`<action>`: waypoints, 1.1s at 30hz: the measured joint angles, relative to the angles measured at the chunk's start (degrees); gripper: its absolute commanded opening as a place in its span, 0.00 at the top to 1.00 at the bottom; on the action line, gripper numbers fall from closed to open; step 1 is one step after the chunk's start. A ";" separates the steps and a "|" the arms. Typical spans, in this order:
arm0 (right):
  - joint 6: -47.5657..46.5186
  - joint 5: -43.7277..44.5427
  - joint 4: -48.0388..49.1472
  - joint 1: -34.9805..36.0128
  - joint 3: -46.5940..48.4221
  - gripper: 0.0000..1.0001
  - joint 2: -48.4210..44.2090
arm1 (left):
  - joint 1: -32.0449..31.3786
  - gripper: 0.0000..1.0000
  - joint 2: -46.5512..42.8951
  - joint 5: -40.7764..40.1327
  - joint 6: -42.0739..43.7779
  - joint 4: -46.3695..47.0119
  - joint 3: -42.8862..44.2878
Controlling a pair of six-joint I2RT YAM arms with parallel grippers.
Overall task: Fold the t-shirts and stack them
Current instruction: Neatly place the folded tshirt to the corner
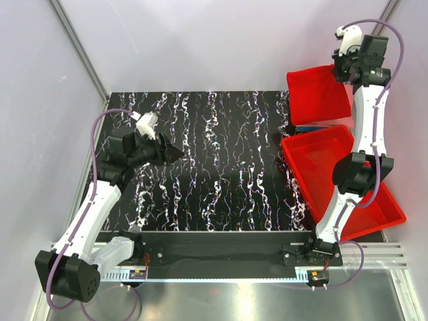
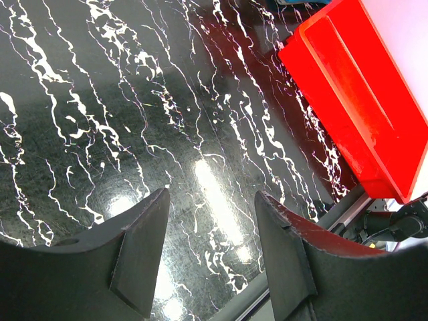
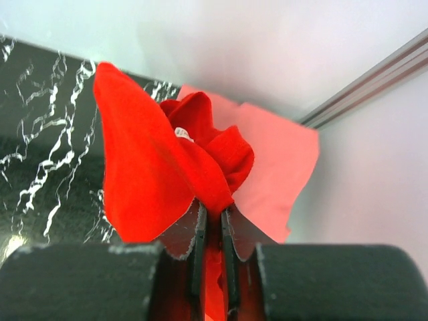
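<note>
My right gripper is raised high at the back right, above the table's far edge. It is shut on a bright red t-shirt that hangs bunched below it. In the right wrist view the jaws pinch a fold of the red shirt. Salmon-pink cloth shows right behind it; I cannot tell whether it is held too. A bit of blue cloth peeks out under the hanging shirt. My left gripper is open and empty, well above the left of the table.
A rigid red plastic bin lies at the right of the black marbled table, partly under the right arm; it also shows in the left wrist view. Pale walls close in the back and sides.
</note>
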 measured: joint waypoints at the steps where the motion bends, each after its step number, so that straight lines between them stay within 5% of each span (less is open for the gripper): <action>1: 0.02 -0.63 0.02 -0.70 0.85 1.00 0.13 | 0.00 0.41 0.00 -0.02 0.00 0.00 0.00; 21: 6.54 -6.69 6.75 -9.03 20.59 1.00 27.23 | 0.00 0.40 3.30 -0.46 0.07 -0.22 0.00; 31: 12.00 -6.16 13.14 -10.91 21.53 0.99 30.56 | 0.00 0.40 4.09 -1.14 0.11 -0.28 0.00; 32: 12.44 -6.10 13.84 -10.88 21.59 0.97 30.75 | 0.00 0.40 4.09 -1.16 0.11 -0.28 0.00; 33: 12.81 -6.01 14.29 -10.86 21.59 0.81 30.86 | 0.00 0.40 4.09 -1.18 0.11 -0.28 0.00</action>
